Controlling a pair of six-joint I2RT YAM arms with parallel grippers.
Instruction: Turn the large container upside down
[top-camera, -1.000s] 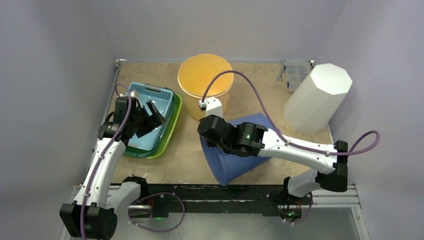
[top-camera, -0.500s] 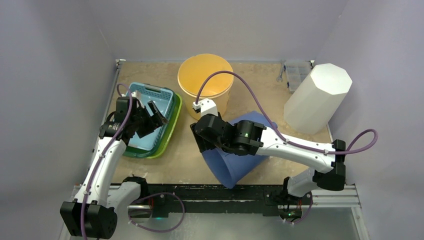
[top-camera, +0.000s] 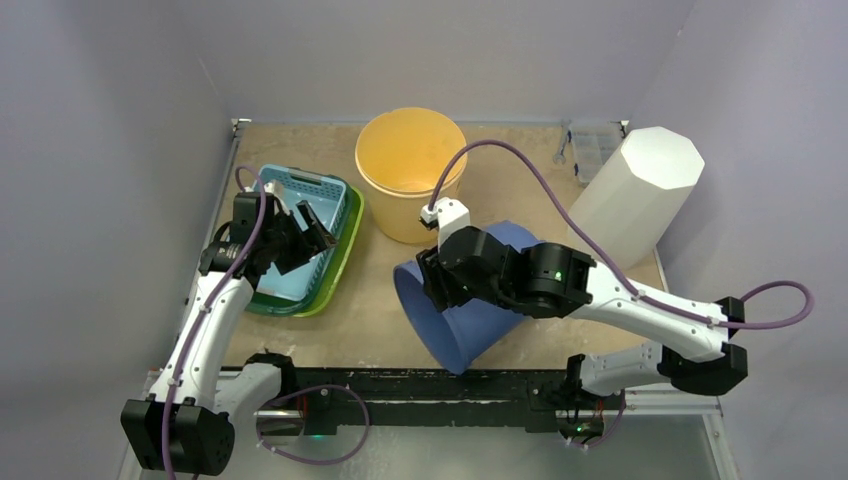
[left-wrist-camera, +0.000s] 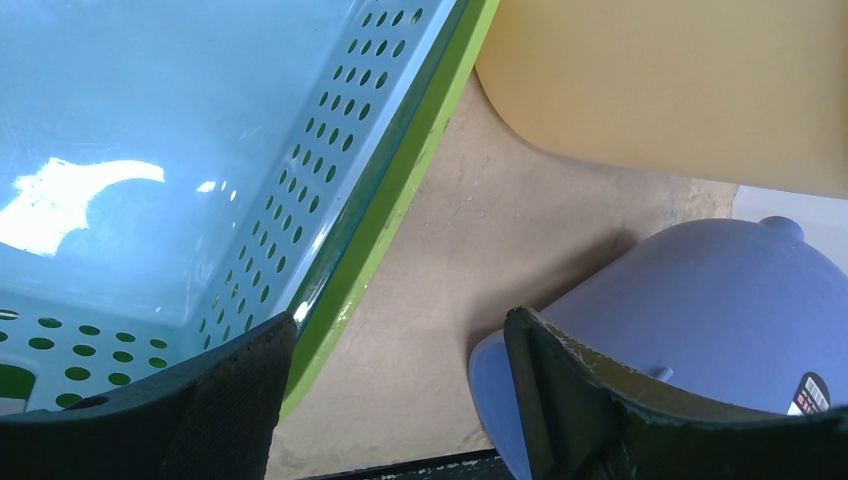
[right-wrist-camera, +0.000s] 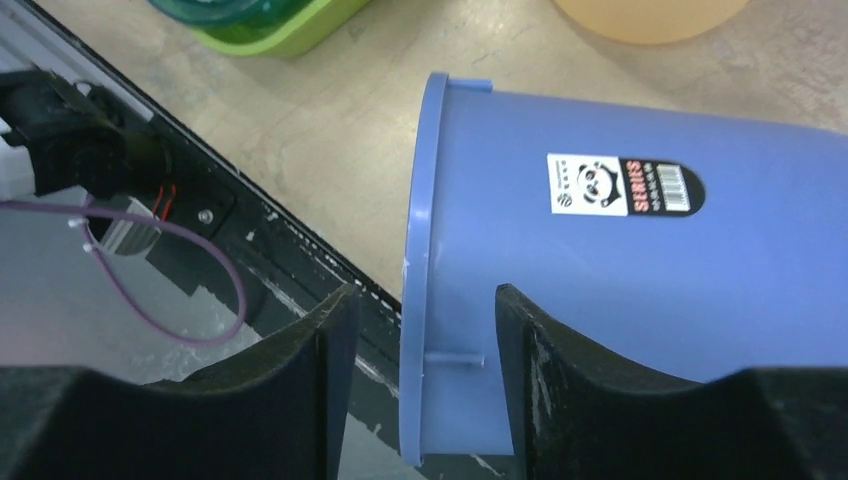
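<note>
The large container is a blue bucket (top-camera: 480, 325) lying on its side near the table's front edge, mouth toward the left. A panda sticker shows on its wall (right-wrist-camera: 620, 270). My right gripper (top-camera: 430, 282) hovers over the bucket's rim, open. In the right wrist view the rim (right-wrist-camera: 418, 250) runs between the gripper's (right-wrist-camera: 420, 295) two fingers with a gap on each side. My left gripper (top-camera: 310, 222) hangs open and empty over the right edge of the baskets. The left wrist view shows that gripper (left-wrist-camera: 400, 330) and part of the bucket (left-wrist-camera: 720, 300).
A yellow tub (top-camera: 410, 165) stands behind the bucket. A light blue perforated basket (top-camera: 300, 240) sits nested in a green one (top-camera: 335, 275) at the left. A tall white octagonal container (top-camera: 635, 195) leans at the right, with a clear box (top-camera: 592, 145) behind it. The black front rail (top-camera: 450, 385) lies just below the bucket.
My right gripper has opened and its arm has swung to the right. The bucket has shifted slightly, its mouth now facing more to the front. The left arm has not moved.
</note>
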